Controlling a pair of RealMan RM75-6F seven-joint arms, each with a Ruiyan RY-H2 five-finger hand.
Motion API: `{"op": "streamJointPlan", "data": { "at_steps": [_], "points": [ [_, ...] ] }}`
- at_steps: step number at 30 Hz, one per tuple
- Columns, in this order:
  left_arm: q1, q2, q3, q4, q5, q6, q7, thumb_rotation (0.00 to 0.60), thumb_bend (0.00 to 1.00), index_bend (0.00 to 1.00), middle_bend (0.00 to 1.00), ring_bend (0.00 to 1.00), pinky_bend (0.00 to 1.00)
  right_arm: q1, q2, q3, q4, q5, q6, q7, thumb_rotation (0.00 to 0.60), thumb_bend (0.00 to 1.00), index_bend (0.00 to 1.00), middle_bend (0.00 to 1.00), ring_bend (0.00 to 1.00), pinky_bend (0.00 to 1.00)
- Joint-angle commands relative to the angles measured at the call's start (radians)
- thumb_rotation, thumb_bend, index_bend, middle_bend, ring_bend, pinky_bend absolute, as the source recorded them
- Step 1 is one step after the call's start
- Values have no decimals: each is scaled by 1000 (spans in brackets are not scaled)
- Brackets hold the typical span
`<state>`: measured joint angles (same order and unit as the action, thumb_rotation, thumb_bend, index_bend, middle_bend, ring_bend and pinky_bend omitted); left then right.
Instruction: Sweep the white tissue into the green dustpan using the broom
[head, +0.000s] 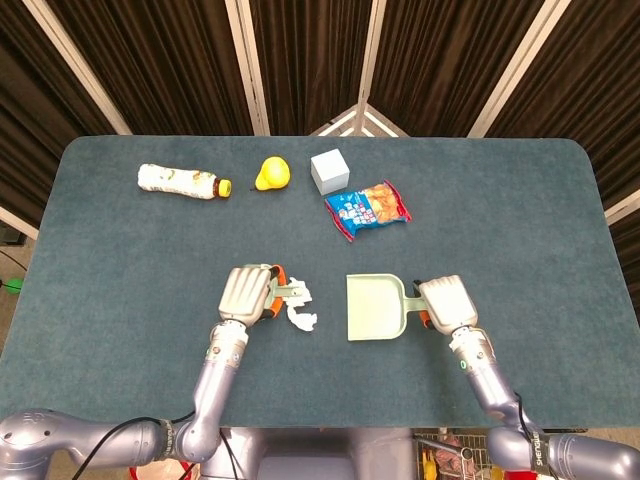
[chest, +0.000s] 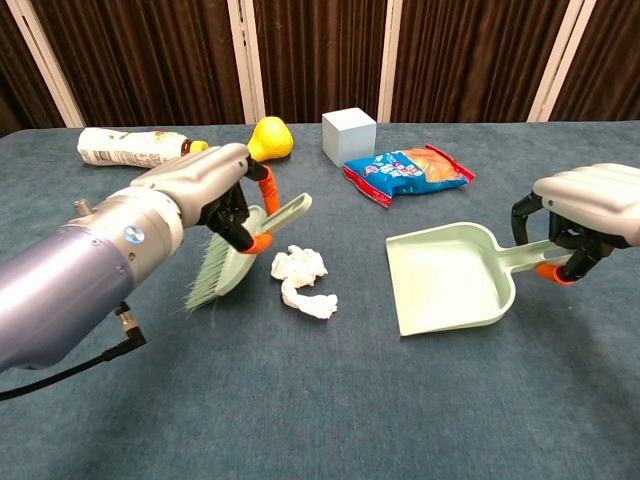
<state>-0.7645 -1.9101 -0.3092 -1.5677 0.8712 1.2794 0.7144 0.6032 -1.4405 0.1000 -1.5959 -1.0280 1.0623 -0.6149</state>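
Note:
The crumpled white tissue (head: 299, 306) (chest: 301, 280) lies on the blue table. My left hand (head: 248, 292) (chest: 205, 195) grips the pale green broom (chest: 238, 255), lifted off the table with its bristles pointing down just left of the tissue; its handle tip (head: 298, 293) shows over the tissue from above. The green dustpan (head: 373, 308) (chest: 448, 279) lies right of the tissue, its open mouth toward it. My right hand (head: 446, 302) (chest: 583, 212) grips its handle.
Along the far side lie a white bottle (head: 182, 181) (chest: 135, 148), a yellow pear (head: 271, 174) (chest: 269, 138), a pale cube (head: 330, 171) (chest: 348, 135) and a blue and orange snack bag (head: 367, 209) (chest: 407, 171).

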Motion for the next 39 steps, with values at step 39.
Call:
{"op": "streamJointPlan", "data": {
  "at_steps": [39],
  "points": [
    [-185,-334,-204,174,213,-32,-361,600,578,768,1000,1000,1000,5,61,-12,-58,26,12,-4,600,528,835,976,996,927]
  ]
}}
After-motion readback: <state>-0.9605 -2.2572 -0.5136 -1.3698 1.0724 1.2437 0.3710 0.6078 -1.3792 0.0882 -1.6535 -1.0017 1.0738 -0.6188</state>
